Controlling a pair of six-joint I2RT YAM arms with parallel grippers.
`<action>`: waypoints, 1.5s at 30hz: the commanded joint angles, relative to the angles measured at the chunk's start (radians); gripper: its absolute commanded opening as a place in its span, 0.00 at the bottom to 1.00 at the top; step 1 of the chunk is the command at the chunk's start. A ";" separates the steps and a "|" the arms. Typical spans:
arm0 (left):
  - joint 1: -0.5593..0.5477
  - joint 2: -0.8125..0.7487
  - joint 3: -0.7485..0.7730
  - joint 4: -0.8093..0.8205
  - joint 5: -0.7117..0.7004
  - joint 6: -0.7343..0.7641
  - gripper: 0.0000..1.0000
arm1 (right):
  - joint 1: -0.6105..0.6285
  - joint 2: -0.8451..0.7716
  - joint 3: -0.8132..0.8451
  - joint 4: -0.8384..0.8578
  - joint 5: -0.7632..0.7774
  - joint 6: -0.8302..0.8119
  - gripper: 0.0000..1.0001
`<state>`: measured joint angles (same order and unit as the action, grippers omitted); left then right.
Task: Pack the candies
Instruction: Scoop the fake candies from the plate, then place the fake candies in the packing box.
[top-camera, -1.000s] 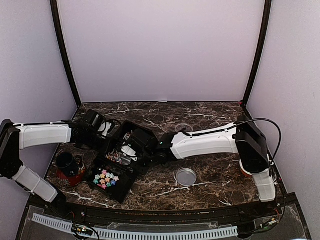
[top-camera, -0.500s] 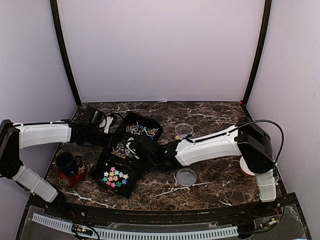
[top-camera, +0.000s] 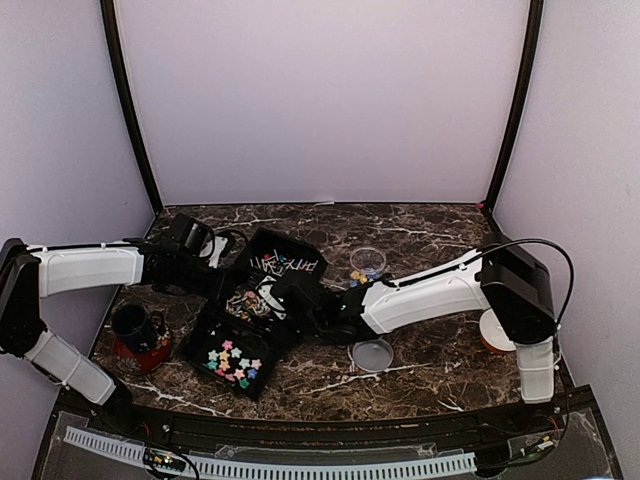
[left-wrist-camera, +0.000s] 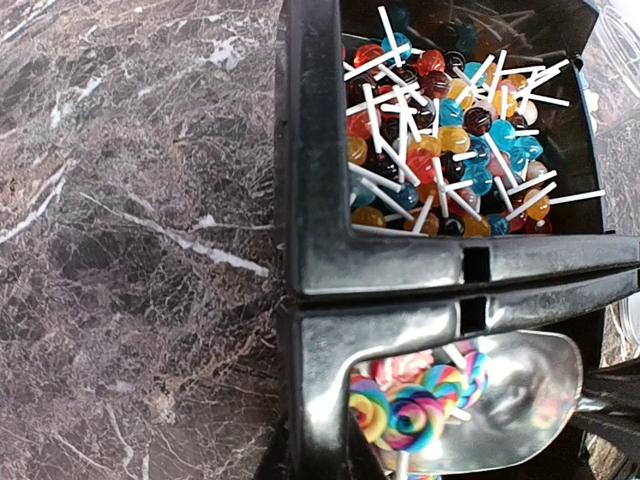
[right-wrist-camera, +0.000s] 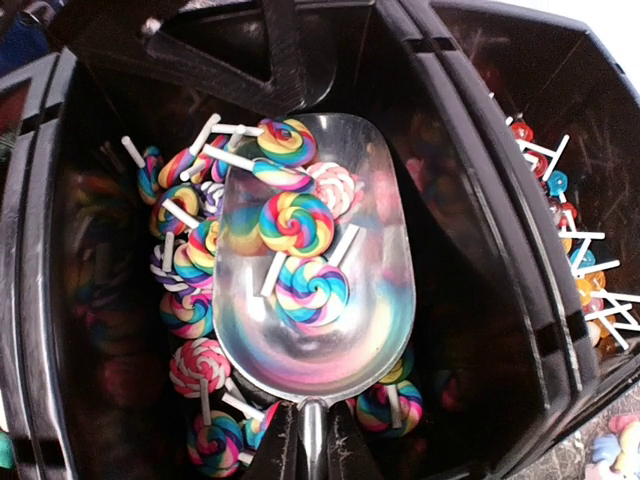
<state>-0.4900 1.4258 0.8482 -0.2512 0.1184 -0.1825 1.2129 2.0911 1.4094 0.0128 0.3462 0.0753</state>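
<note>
Two things sat by the near edge of the bench (top-camera: 440, 352): the mug (top-camera: 133, 328) at left and the lid (top-camera: 372, 354) right of the tray (left-wrist-camera: 312, 180). The candies (top-camera: 232, 362) filled the tray: stars in its near bin, swirls (right-wrist-camera: 296, 222) in the middle, ball pops (left-wrist-camera: 440, 130) farthest. In the middle bin the right gripper (right-wrist-camera: 312, 442) pinched the handle of the scoop (right-wrist-camera: 378, 300), jaws almost together, several swirls heaped in its bowl. The left gripper (top-camera: 214, 270) was closed at the tray's left rim; whether it held the rim I could not tell. The jar (top-camera: 368, 262) stood just past the tray's far right corner. Sticks overhung the scoop's lip, so a tilt or a clip on the divider (left-wrist-camera: 400, 265) while lifting could spill swirls. Bench holding the jar, the lid and a bowl lay right of the tray, crossed low by the right arm (top-camera: 430, 290).
</note>
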 joint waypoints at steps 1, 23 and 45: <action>0.001 -0.039 0.061 0.033 0.152 -0.054 0.00 | -0.051 -0.051 -0.050 0.061 -0.023 0.003 0.00; 0.012 -0.030 0.070 0.000 0.129 -0.058 0.00 | -0.068 -0.232 -0.229 0.101 -0.109 -0.034 0.00; 0.014 -0.021 0.078 -0.018 0.124 -0.060 0.00 | -0.099 -0.551 -0.335 -0.025 -0.128 -0.108 0.00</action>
<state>-0.4805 1.4303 0.8684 -0.3321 0.1768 -0.2146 1.1423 1.6333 1.0889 0.0196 0.1772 -0.0216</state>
